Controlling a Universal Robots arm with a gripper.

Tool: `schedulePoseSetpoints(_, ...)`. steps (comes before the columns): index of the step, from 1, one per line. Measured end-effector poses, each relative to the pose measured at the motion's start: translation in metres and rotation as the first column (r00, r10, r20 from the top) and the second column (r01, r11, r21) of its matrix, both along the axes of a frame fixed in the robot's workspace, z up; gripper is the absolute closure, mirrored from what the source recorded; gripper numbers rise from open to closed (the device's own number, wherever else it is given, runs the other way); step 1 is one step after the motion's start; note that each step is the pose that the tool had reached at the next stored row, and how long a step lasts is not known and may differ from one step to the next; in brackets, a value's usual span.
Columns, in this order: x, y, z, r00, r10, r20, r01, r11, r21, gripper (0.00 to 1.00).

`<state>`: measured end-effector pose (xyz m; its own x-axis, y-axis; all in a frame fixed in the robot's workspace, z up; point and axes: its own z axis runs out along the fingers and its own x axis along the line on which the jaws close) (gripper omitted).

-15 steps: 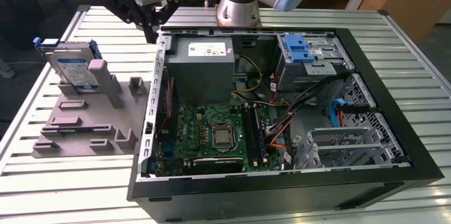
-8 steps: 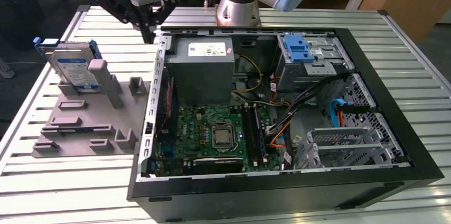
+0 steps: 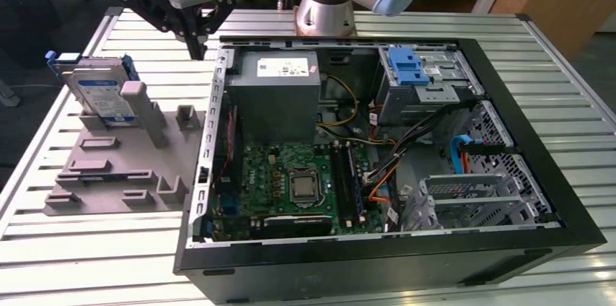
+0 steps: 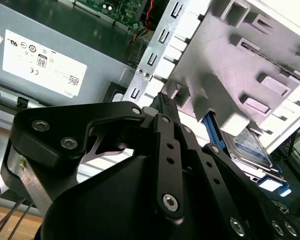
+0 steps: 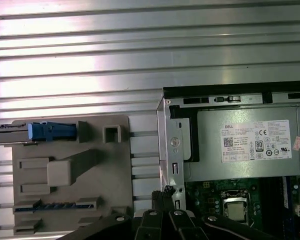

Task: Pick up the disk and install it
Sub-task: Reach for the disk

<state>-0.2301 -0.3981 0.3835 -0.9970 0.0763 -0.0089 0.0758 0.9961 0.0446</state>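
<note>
The disk (image 3: 101,93) is stood on edge in a slot of the grey fixture (image 3: 115,176), blue bracket uppermost, likely so it can be gripped from above. It is also seen in the second wrist view (image 4: 252,147). The fixture is set on the counter (image 3: 97,263), just beside the open computer case (image 3: 385,255), on the exterior view's left. The pincer (image 3: 198,50) is held over the case wall by the power supply (image 3: 279,97), closed, nothing gripped, apart from the disk. Disk not yet picked.
</note>
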Motion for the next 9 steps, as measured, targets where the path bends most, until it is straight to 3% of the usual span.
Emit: schedulePoseSetpoints(9,-0.0138,0.0019,-0.0008,1.0000,0.000,0.0001,0.000,1.0000,0.0000,0.89)
